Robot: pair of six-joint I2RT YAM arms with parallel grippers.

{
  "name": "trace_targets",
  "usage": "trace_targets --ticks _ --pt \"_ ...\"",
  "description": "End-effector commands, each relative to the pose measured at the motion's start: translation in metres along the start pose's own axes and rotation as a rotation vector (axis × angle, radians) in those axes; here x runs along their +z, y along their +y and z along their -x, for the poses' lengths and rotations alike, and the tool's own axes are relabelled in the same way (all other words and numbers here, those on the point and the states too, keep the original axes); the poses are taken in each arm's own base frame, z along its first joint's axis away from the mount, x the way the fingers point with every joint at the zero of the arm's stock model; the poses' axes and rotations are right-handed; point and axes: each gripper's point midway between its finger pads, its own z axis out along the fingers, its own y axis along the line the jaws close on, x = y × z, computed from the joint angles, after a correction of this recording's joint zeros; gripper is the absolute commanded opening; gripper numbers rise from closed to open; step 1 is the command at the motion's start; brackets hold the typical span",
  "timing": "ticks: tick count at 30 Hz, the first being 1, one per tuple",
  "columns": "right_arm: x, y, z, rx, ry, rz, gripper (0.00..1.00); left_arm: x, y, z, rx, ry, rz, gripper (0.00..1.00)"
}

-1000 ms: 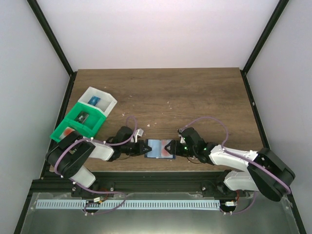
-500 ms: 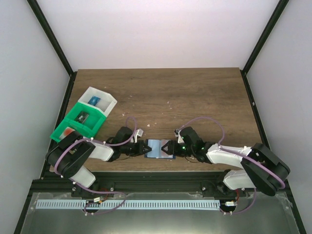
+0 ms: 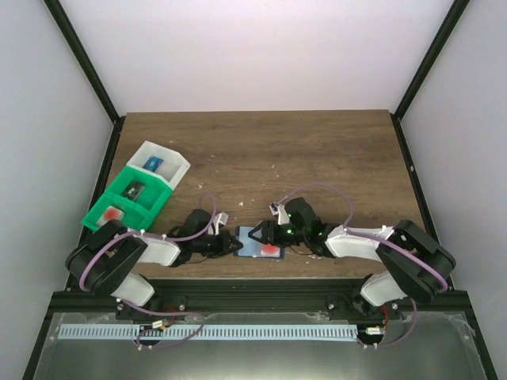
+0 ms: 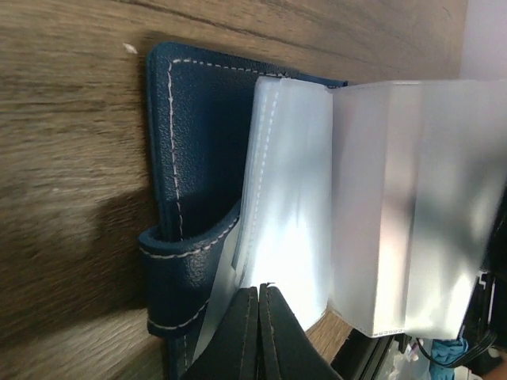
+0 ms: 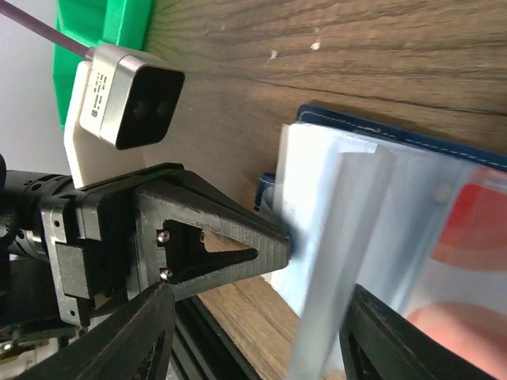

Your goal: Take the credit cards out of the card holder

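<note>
Progress: you are well under way; the card holder is lying open on the worktop between your two arms, and no card is lying loose near either set of fingers.
Credit cards: some are still sitting inside the clear sleeves; a red-orange blotch of the credit cards is showing through the plastic just beyond your right fingers.
Left to do: by my reading, you are facing the remaining pull-outs, since some cards are yet to come out of their sleeves.
Left fingers: you are keeping them pressed together, tips touching the sleeve stack at the edge of the dark blue cover; I cannot tell whether a leaf is caught between them.
Right fingers: you are holding them wide apart, with one upright sleeve leaf standing in the gap; neither finger is visibly gripping it.
Opposition: the left tips are meeting the holder from the side away from your right fingers, so it is looking pinned from that end.
Green bin: it is sitting well off behind your left fingers, with a red-blotched card inside.
</note>
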Motion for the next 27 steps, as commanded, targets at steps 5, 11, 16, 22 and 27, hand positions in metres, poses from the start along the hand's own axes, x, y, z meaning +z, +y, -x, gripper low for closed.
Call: trace_targets --ticks 5,11,16,22,27 --pt "0.012 0.042 0.005 -0.042 0.033 0.135 0.58 -0.024 -0.009 0.012 -0.024 -0.104 0.054 0.18" --pt "0.020 0.050 0.002 -0.046 0.059 0.157 0.58 -0.058 -0.019 0.035 -0.014 -0.277 0.111 0.30" --pt "0.022 0.047 -0.002 -0.046 0.073 0.138 0.57 -0.072 -0.035 0.035 0.023 -0.314 0.056 0.35" --pt "0.006 0.023 0.007 -0.093 -0.001 -0.040 0.46 -0.066 -0.054 0.030 0.070 -0.248 -0.014 0.35" --pt "-0.012 -0.005 0.012 -0.087 -0.055 -0.196 0.25 -0.056 -0.067 0.030 0.081 -0.200 -0.070 0.33"
